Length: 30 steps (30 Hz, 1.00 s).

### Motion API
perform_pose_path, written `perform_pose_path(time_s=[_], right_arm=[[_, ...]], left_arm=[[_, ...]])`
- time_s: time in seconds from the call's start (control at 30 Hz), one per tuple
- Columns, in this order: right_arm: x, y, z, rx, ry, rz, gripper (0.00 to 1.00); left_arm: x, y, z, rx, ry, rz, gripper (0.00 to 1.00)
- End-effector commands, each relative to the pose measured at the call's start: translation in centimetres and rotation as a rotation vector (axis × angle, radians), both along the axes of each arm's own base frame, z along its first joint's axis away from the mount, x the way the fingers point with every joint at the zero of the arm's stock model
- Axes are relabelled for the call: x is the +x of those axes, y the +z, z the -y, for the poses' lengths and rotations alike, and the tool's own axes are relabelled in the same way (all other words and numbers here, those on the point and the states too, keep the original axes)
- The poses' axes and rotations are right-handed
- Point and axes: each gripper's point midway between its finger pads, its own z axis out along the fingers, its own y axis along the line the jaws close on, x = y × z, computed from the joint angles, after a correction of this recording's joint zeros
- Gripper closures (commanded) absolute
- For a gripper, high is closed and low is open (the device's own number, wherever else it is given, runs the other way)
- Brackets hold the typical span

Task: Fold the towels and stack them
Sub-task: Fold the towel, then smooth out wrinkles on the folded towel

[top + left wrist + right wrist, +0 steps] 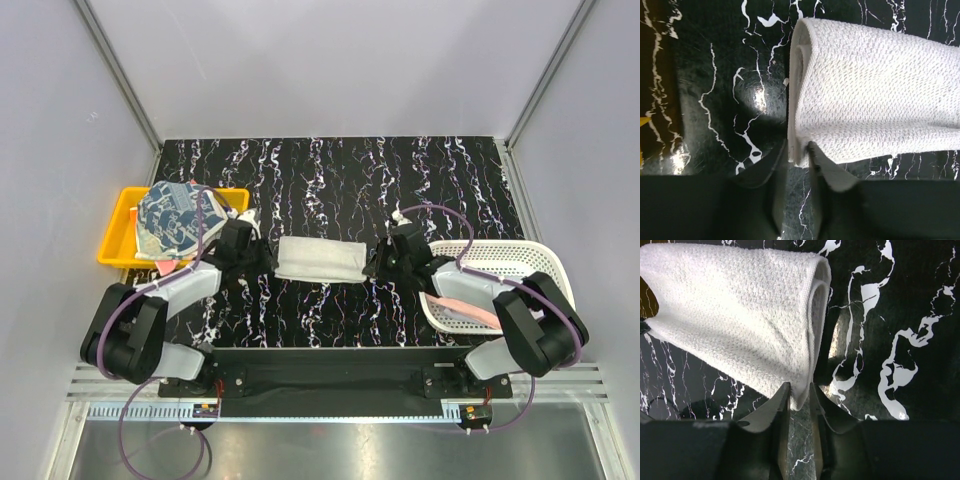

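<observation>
Left claw [799, 152] and right claw [799, 390] stand slightly parted, whitish towel [320, 259] corners between their tips, contact unclear.

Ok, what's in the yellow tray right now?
A folded white towel with dark blue print lies on top in the yellow tray. Whatever is stacked under it is mostly covered.
</observation>
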Motion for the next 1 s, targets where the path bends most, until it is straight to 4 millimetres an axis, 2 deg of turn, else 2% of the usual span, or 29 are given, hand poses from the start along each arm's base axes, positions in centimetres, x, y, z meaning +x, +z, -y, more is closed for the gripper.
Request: perform_pose_path(time_s=[0.0,0.03,0.07,0.13,0.17,0.2,0.27,0.33,0.37,0.47,0.5,0.57,0.6,0.67,0.7,0.8,0.87,0.97], right_arm=[[0.5,2.4,0.1,0.017,-0.026,0.061,0.71],[0.2,2.4,0.5,0.001,-0.032,0.049,0.68],[0.1,3.1,0.9,-0.012,-0.045,0.062,0.65],[0.0,3.8,1.7,-0.037,-0.071,0.061,0.65],[0.1,4.2,1.9,-0.037,-0.079,0.071,0.65],[0.3,5.3,1.6,-0.022,-0.077,0.092,0.66],[1.0,5.9,1.7,-0.033,-0.096,0.103,0.67],[1.7,6.5,0.6,-0.027,-0.083,0.103,0.70],[1.8,6.6,0.2,-0.024,-0.076,0.102,0.70],[2.1,6.0,-1.6,-0.015,-0.052,0.090,0.70],[2.0,4.8,-2.0,-0.028,-0.040,0.064,0.71],[1.9,3.7,-2.5,-0.022,-0.040,0.046,0.71],[0.8,2.0,-2.6,-0.025,-0.019,-0.003,0.72],[0.1,0.8,-2.7,-0.017,-0.013,-0.025,0.72],[-0.8,-0.5,-2.1,-0.035,-0.018,-0.062,0.72],[-1.1,-1.7,-1.9,-0.040,-0.024,-0.072,0.72],[-1.2,-1.9,-1.9,-0.045,-0.021,-0.079,0.72],[-1.2,-1.0,-1.4,-0.063,-0.033,-0.068,0.71]], left_arm=[[1.0,3.2,-0.6,0.013,0.026,0.092,0.69],[1.1,3.8,-0.6,0.010,0.029,0.099,0.69],[1.5,5.5,-0.4,0.002,0.027,0.132,0.69],[1.4,6.6,-0.1,0.001,0.020,0.133,0.71],[1.7,7.8,0.8,-0.014,0.006,0.155,0.72],[1.8,8.0,1.3,-0.014,-0.005,0.157,0.74],[2.2,8.5,2.4,-0.013,-0.013,0.161,0.76],[2.8,8.2,4.2,-0.001,-0.044,0.137,0.82],[2.7,7.7,5.0,0.007,-0.055,0.119,0.83],[3.2,5.1,5.3,0.052,-0.023,0.050,0.90],[3.0,4.2,5.1,0.072,-0.008,0.026,0.92],[2.2,1.5,4.5,0.107,0.018,-0.038,0.96],[2.0,0.8,4.1,0.116,0.034,-0.049,0.97],[0.9,-1.2,3.4,0.135,0.050,-0.090,0.97],[0.7,-1.6,3.2,0.141,0.057,-0.092,0.98],[0.0,-3.1,2.7,0.155,0.065,-0.122,0.98],[-0.2,-3.6,2.7,0.158,0.060,-0.137,0.98],[-0.2,-3.4,2.7,0.161,0.055,-0.134,0.98]])
